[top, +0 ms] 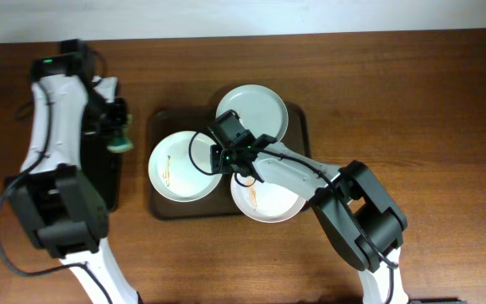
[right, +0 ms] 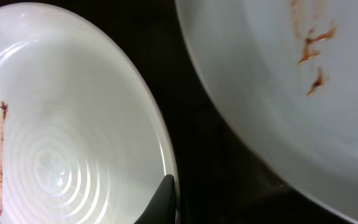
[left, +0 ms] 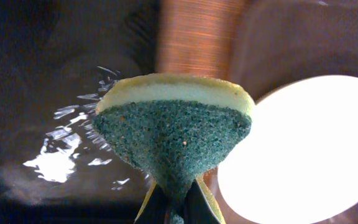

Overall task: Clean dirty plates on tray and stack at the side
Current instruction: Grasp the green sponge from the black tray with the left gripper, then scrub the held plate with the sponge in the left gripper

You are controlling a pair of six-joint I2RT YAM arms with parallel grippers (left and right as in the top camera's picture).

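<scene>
The dark brown tray holds three plates. A pale bluish-green plate is at the back. A white plate with an orange smear is at the left. Another smeared white plate is at the front right. My right gripper is shut on the right rim of the left white plate; one dark finger lies inside the rim. The other white plate is close by. My left gripper is shut on a green and yellow sponge, held left of the tray.
A smaller glossy black tray lies under my left arm, wet and shiny in the left wrist view. A strip of wooden table separates it from the brown tray. Bare wooden table lies to the right.
</scene>
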